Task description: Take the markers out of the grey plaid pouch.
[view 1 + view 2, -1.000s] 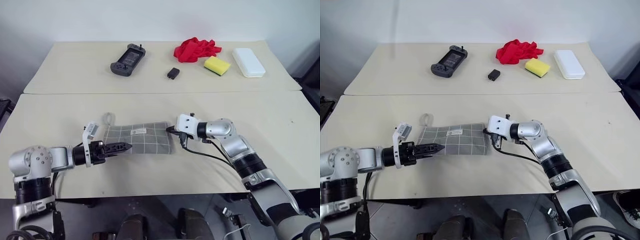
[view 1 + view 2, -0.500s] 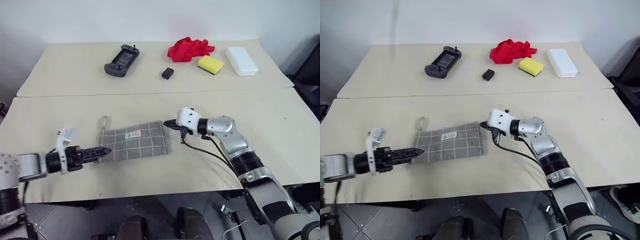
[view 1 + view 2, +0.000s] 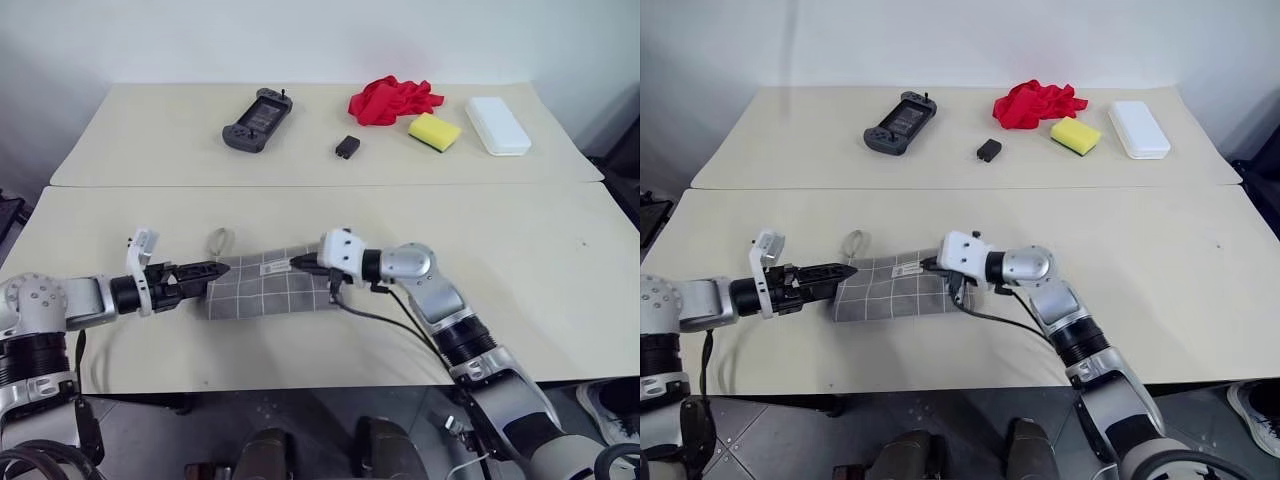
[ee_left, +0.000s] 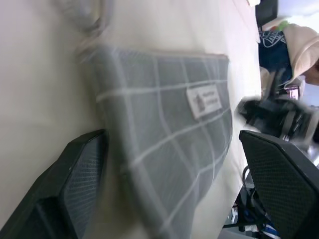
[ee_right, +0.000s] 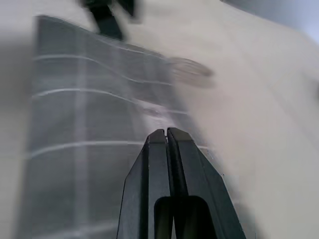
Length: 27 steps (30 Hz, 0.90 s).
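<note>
- Left eye view: grey plaid pouch (image 3: 268,287) lay flat on the near desk (image 3: 560,290), long side running left to right, corner loop (image 3: 218,239) at its far left corner, white label (image 3: 273,267) near the far edge.
- Left hand (image 3: 217,270) sat at the pouch's left end, tips at the fabric edge; whether they pinched it, could not tell from here.
- Right hand (image 3: 297,264) lay over the pouch's far right part, fingers pressed together, pointing left along the top edge.
- Far desk carried a game controller (image 3: 257,119), small black box (image 3: 347,147), red cloth (image 3: 394,99), yellow sponge (image 3: 434,131) and white case (image 3: 497,124), all well apart from the pouch.
- Right eye view: same layout; markers not visible.
- Left wrist view: the left hand's two fingers (image 4: 75,184) stood wide apart, the pouch's end between them, nothing gripped.
- Right wrist view: right fingers (image 5: 169,179) closed tip to tip, over the plaid fabric; whether they held any fabric, could not tell. Loop blurred beyond.
</note>
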Tool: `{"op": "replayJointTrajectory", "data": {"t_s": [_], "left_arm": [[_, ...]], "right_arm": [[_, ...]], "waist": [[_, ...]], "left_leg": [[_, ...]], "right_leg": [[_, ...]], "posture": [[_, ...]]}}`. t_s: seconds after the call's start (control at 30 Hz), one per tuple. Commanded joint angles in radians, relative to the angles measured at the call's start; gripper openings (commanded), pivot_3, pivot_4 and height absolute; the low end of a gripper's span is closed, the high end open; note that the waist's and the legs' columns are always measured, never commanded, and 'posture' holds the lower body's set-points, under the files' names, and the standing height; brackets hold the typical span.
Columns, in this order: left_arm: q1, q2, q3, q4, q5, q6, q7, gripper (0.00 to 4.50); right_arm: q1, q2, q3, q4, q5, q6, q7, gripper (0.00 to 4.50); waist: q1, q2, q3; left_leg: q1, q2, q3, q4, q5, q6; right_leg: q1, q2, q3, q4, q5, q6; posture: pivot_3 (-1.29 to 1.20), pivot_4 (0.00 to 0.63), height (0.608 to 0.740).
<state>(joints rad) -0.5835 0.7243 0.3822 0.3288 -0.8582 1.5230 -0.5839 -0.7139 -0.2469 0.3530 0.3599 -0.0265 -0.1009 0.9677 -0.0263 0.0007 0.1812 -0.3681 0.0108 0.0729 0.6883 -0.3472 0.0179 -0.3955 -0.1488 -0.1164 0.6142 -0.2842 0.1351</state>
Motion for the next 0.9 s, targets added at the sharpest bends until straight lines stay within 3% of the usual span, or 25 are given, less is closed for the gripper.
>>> {"op": "replayJointTrajectory", "data": {"t_s": [0.03,0.5,0.6,0.9], "left_arm": [[-0.026,-0.023,-0.046,0.036,0.033,0.013,-0.001,4.50],[-0.042,-0.073,-0.086,0.062,0.065,0.033,-0.036,4.50],[-0.044,-0.077,-0.087,0.067,0.070,0.027,-0.043,3.93],[-0.049,-0.076,-0.093,0.082,0.082,0.021,-0.068,1.19]], "right_arm": [[0.007,-0.041,-0.005,-0.007,-0.013,-0.029,0.014,0.08],[0.025,-0.078,0.002,0.012,-0.016,-0.107,0.060,0.08],[0.021,-0.081,0.001,0.017,-0.017,-0.117,0.063,0.00],[0.024,-0.097,-0.004,0.023,-0.018,-0.130,0.069,0.00]], "waist": [[0.001,0.000,0.000],[-0.001,0.000,0.000],[-0.001,0.000,0.000],[-0.002,0.000,0.000]], "left_leg": [[0.000,0.000,0.000,0.000,0.000,0.000],[0.000,0.001,0.000,0.000,0.000,0.000],[0.000,0.001,0.000,0.000,0.000,0.000],[0.000,0.001,0.000,0.000,0.000,0.000]], "right_leg": [[0.000,0.000,0.000,0.000,0.000,0.000],[0.000,0.000,0.000,0.000,0.000,0.000],[0.000,0.000,0.000,0.000,0.000,0.000],[0.000,0.000,-0.001,-0.001,0.000,0.000]], "posture": [[0.00,0.150,0.740],[0.00,0.150,0.740],[0.00,0.150,0.740],[0.00,0.150,0.740]]}}
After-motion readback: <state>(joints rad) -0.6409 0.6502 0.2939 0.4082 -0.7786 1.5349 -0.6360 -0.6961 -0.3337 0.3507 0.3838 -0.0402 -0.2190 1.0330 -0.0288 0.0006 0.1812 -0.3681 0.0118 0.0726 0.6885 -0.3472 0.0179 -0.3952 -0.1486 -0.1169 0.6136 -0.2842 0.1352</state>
